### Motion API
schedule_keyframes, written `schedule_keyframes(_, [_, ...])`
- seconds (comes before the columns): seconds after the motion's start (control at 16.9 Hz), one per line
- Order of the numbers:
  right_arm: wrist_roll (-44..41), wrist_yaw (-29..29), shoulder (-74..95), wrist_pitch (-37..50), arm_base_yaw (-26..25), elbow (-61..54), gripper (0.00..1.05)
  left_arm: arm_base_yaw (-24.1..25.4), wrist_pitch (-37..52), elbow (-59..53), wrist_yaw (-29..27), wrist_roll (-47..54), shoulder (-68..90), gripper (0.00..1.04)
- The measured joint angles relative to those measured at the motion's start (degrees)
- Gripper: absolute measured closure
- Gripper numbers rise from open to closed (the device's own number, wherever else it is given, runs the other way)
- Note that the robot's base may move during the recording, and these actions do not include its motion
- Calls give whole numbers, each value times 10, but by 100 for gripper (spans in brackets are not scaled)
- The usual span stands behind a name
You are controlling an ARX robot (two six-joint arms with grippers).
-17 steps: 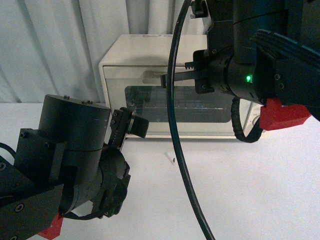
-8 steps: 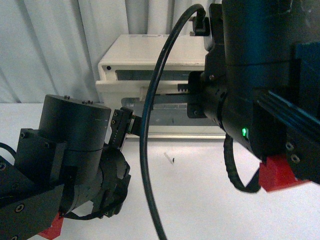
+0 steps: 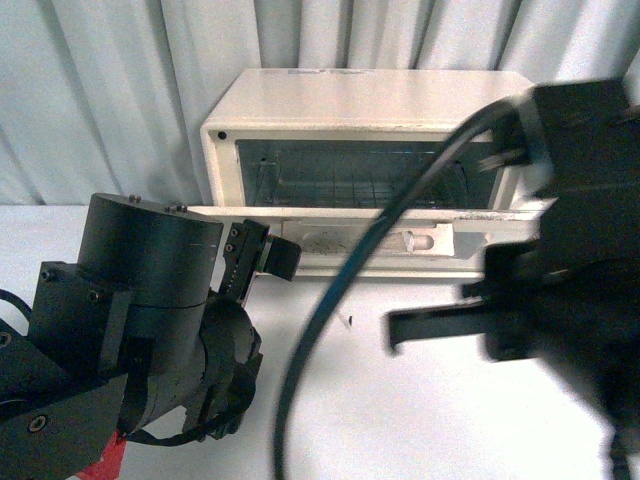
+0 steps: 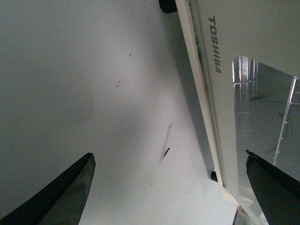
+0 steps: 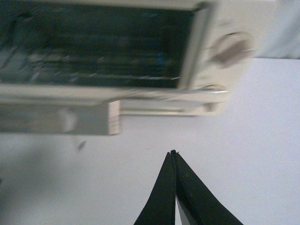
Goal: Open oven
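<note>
- Oven (image 3: pixel 360 100) at back centre of the table (image 3: pixel 400 420), up against the curtain (image 3: pixel 100 100).
- Door (image 3: pixel 340 238) down and lying near flat, out toward the robot. Cavity open, with wire rack (image 3: pixel 370 185) visible inside.
- In the left wrist view: TOSHIBA lettering on the door frame beside the glass pane (image 4: pixel 262 108).
- In the right wrist view: one round knob (image 5: pixel 229 49) on the panel beside the cavity, badly blurred. Cannot tell the setting.
- Right gripper (image 5: pixel 173 154) pinched closed, tips together, nothing between them. Hangs over bare table in front of the door, clear of it. Motion-blurred in the front view.
- Left gripper (image 3: pixel 265 250) spread wide and empty, just beside the door's left front corner. Cannot tell whether it touches.
- In the left wrist view, one finger (image 4: pixel 70 192) over bare table, the other at the edge of the glass pane.
- Small dark mark (image 3: pixel 350 320) on the table in front of the door, between the two grippers.
- Black cable (image 3: pixel 320 310) looping across the front view, over the door and table.
</note>
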Motion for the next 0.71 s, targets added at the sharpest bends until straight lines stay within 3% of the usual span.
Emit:
schedule_keyframes(0.18, [19, 108, -188, -110, -40, -105, 103, 0, 0, 0, 0, 0, 0, 7])
schedule_keyframes(0.3, [85, 146, -338, -273, -74, -183, 103, 0, 0, 0, 0, 0, 0, 7])
schedule_keyframes(0.35, [123, 143, -400, -336, -89, -200, 97, 0, 0, 0, 0, 0, 0, 7])
schedule_keyframes(0.53, [281, 62, -588, -509, -164, -232, 68, 0, 0, 0, 0, 0, 0, 7])
schedule_keyframes(0.65, [318, 50, -578, -516, -167, -233, 48, 0, 0, 0, -1, 0, 0, 7])
schedule_keyframes(0.71, [290, -7, -595, -388, -184, -271, 49, 0, 0, 0, 0, 0, 0, 7])
